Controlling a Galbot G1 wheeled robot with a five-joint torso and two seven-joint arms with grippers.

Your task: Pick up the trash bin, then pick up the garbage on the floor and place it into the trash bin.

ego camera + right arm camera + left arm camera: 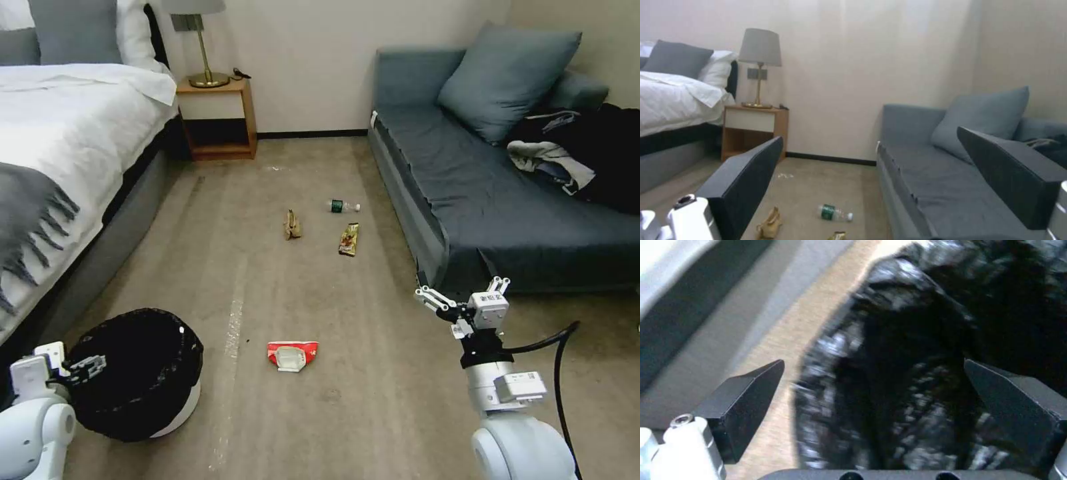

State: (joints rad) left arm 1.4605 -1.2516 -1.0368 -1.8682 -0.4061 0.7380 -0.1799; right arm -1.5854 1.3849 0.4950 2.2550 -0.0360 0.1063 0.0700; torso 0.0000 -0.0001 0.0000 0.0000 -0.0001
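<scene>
1. Bedroom with a beige carpet floor (pixel 373 400), a bed (pixel 60 133) with white sheets on the left, a wooden nightstand (pixel 217 117) with a lamp (pixel 200 40) against the back wall, and a blue-grey sofa (pixel 507 213) on the right with a pillow (pixel 507 73) and a heap of clothes (pixel 573 160) on it.
2. The trash bin (pixel 137 373) sits on the floor near the foot of the bed, low and round, lined with a crinkly black bag, a bit of white base showing at the bottom.
3. The left gripper (pixel 85 365) is right at the bin's near-left rim. In the left wrist view its fingers (pixel 746 400) are spread wide with the bag-covered rim (pixel 889 380) between them, so it's released, not clamped on anything.
4. The right gripper (pixel 460 293) hovers above the floor next to the sofa's front corner, fingers splayed apart and holding nothing.
5. Garbage is scattered on the carpet: a red-and-white packet (pixel 292 355) lies flat nearest the robot, between the bin and the right arm.
6. Farther up the room, a tan crumpled paper bag (pixel 292 225), a brown-yellow wrapper (pixel 349 239) and a small clear bottle (pixel 345 206) with a green label lie near each other, the bottle closest to the sofa.
</scene>
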